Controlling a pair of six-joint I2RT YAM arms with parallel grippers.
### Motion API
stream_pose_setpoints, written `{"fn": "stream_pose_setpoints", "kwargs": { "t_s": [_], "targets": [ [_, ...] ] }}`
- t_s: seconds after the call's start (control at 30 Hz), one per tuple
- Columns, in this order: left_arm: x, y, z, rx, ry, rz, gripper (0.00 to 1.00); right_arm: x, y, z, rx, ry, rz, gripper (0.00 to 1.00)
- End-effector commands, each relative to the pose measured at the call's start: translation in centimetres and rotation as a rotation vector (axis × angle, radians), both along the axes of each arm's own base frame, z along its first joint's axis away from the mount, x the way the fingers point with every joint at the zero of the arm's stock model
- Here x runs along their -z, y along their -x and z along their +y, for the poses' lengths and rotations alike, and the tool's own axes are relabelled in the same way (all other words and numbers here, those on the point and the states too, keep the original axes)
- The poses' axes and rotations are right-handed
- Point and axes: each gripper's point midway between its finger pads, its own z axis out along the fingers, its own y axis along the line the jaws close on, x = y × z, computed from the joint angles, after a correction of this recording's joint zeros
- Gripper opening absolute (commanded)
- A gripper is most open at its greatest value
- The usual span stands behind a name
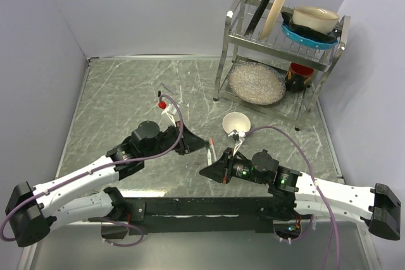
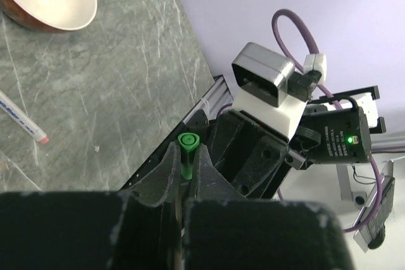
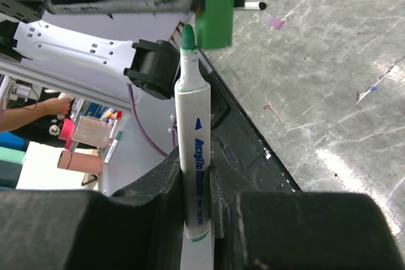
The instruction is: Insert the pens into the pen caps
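The left gripper point(image 2: 186, 170) pinches the green pen cap point(image 2: 188, 143); the right gripper point(image 3: 197, 175) clamps the green-tipped marker point(image 3: 193, 102), its tip just beside the cap's rim.

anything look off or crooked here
In the right wrist view the green pen has its tip beside the edge of the green cap, not in line with its mouth, so the two look misaligned. Nothing spilled or broken shows.

Left gripper point(image 1: 197, 145) near right gripper point(image 1: 206, 171) — white bowl point(image 1: 236, 122) beside.
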Motion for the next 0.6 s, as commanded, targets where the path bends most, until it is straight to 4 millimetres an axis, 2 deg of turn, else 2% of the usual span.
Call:
{"fn": "stream_pose_setpoints", "kwargs": {
  "t_s": [0.0, 0.17, 0.4, 0.57],
  "targets": [
    [-1.6, 1.2, -0.3, 0.064, 0.064, -0.045, 0.02, -2.4, -0.5, 0.2, 0.019, -0.050, -0.045, 0.00],
    [-1.6, 1.0, 0.2, 0.029, 0.066, -0.042, 0.02, -2.7, -0.3, 0.3, 0.008, -0.050, -0.049, 0.00],
    [-3.8, -0.6, 0.7, -0.056, 0.045, -0.073, 0.01, -2.1, 0.3, 0.7, -0.029, -0.057, -0.023, 0.00],
    [-4.9, -0.9, 0.5, -0.060, 0.045, -0.091, 0.01, -1.9, 0.4, 0.8, -0.036, -0.050, -0.019, 0.00]
  ]
}}
